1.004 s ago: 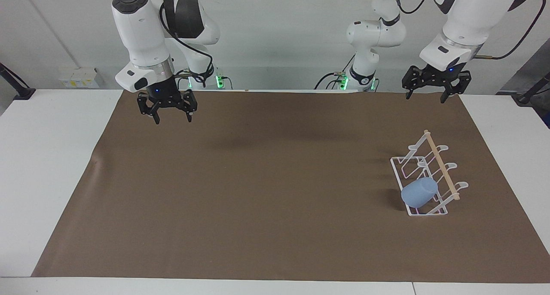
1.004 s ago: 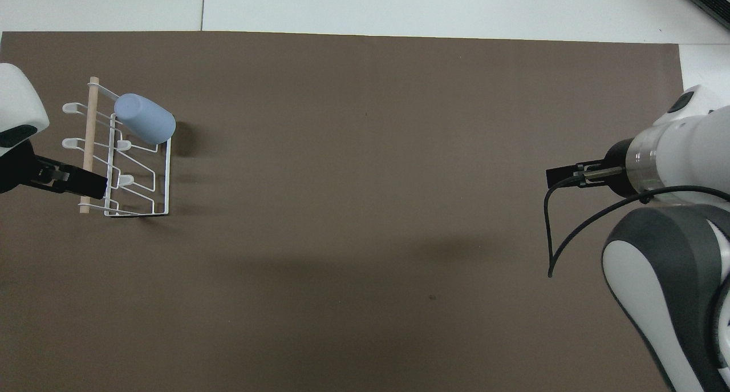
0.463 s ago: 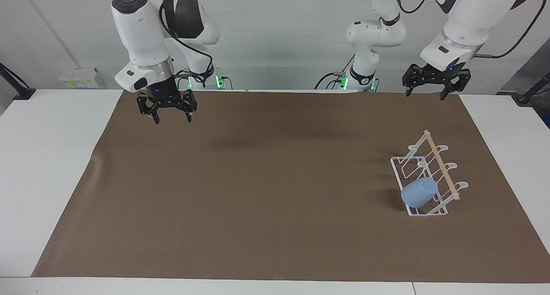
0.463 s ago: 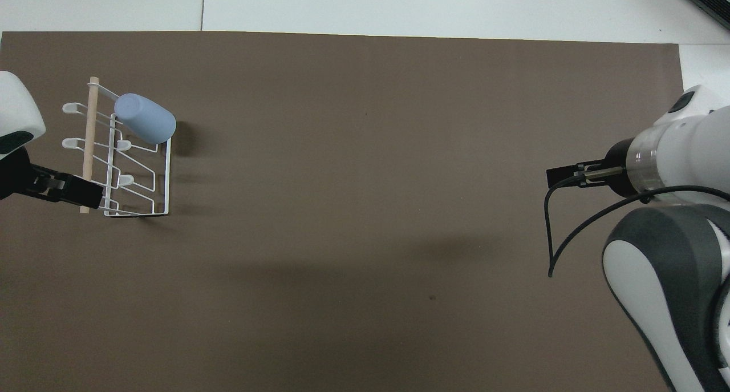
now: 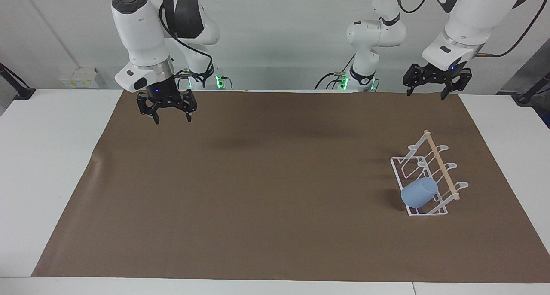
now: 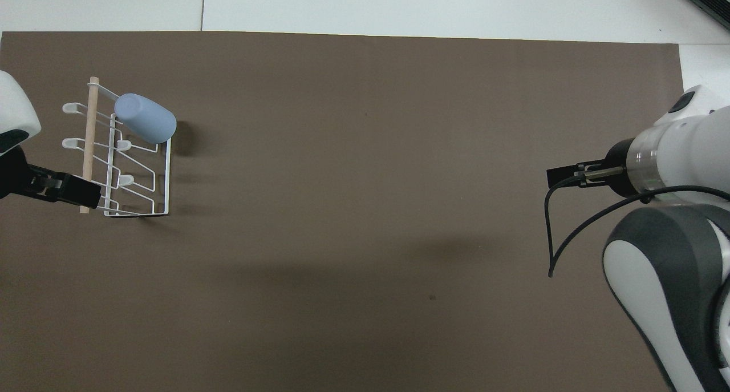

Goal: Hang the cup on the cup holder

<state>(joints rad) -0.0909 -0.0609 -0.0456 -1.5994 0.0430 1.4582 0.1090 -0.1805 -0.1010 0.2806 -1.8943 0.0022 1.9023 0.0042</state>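
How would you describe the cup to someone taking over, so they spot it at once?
Start from the brown mat that covers the table, and go to the left arm's end, where a white wire cup holder with a wooden rod across the top stands. The cup sits tilted on a prong at the holder's end farther from the robots. It is the only light-blue thing there, smooth, tapered and without a handle.

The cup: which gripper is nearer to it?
Left. The left gripper hangs open at the cup's end of the table, above the rack holding it; the right gripper waits open at the other end.
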